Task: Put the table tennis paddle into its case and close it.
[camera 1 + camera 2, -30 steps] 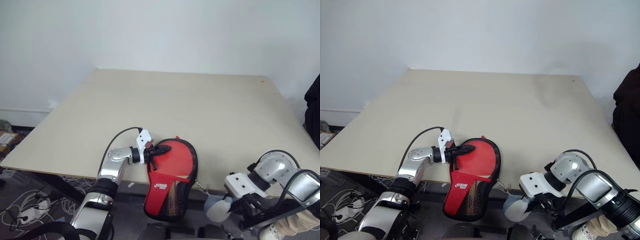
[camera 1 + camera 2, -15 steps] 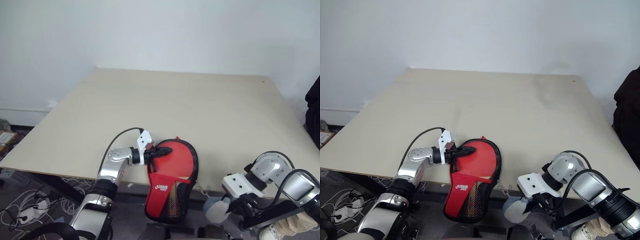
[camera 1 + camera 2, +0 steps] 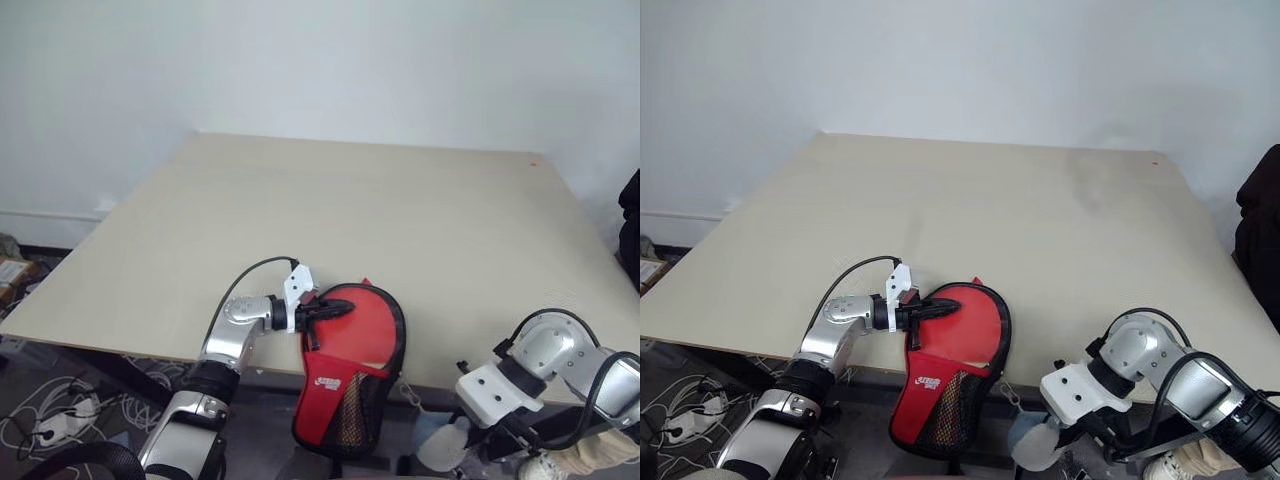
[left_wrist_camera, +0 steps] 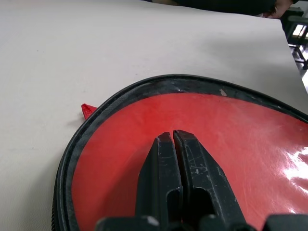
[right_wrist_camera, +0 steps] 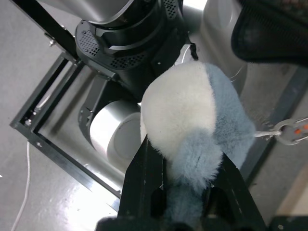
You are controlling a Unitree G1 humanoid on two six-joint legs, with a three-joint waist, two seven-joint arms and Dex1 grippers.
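Note:
The red case (image 3: pixel 362 325) lies at the table's near edge, its round black-edged part on the table. Its part with the white logo (image 3: pixel 325 382) and mesh pocket hangs over the edge. My left gripper (image 3: pixel 343 305) is shut, and its fingertips (image 4: pixel 173 136) rest on the case's red top with nothing between them. Below the table edge to the right, my right gripper (image 5: pixel 185 161) is shut on a fluffy grey-white charm (image 5: pixel 192 127). A thin chain (image 3: pixel 405 392) joins the charm to the case. The table tennis paddle is hidden from view.
The beige table (image 3: pixel 380 210) stretches far ahead to a white wall. Cables lie on the floor at the left (image 3: pixel 50 420). A dark garment (image 3: pixel 1260 210) shows at the right edge. A black metal frame (image 5: pixel 53 139) stands under the table near my right gripper.
The whole view has shifted slightly. My left gripper stays shut on top of the case and has crept a little to the right. The right gripper still holds the charm.

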